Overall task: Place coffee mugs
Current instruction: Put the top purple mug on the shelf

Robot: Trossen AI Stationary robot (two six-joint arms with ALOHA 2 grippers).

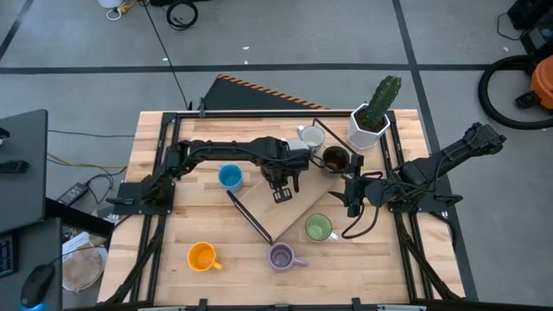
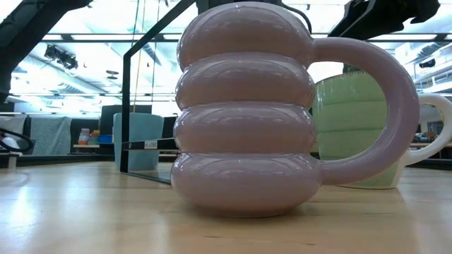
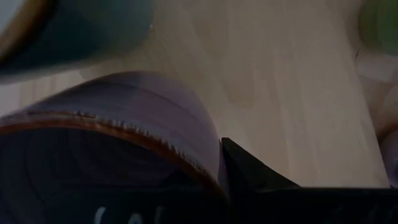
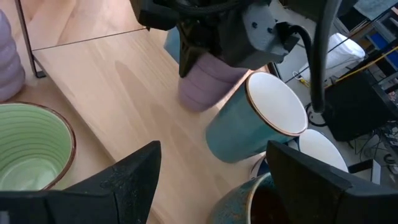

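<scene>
My left gripper is over the table's middle, shut on a lilac mug. A grey-teal mug with a white inside stands upright right beside that mug, mouth up. A second white mug and the dark brown mug stand by it. My right gripper is open and touches nothing, just short of the brown mug. Standing upright are the blue mug, orange mug, green mug and another lilac mug. My left gripper holds the lilac mug by its rim, coming from above and pointing down. One finger lies against the outside wall; the other is hidden by the mug. The mug hangs upright below the gripper; whether its base touches the board, I cannot tell.
A light wooden board with a black wire frame lies in the middle of the table. A white faceted pot with a cactus stands at the far right. In the low view the near lilac mug fills the picture, with the green mug behind it.
</scene>
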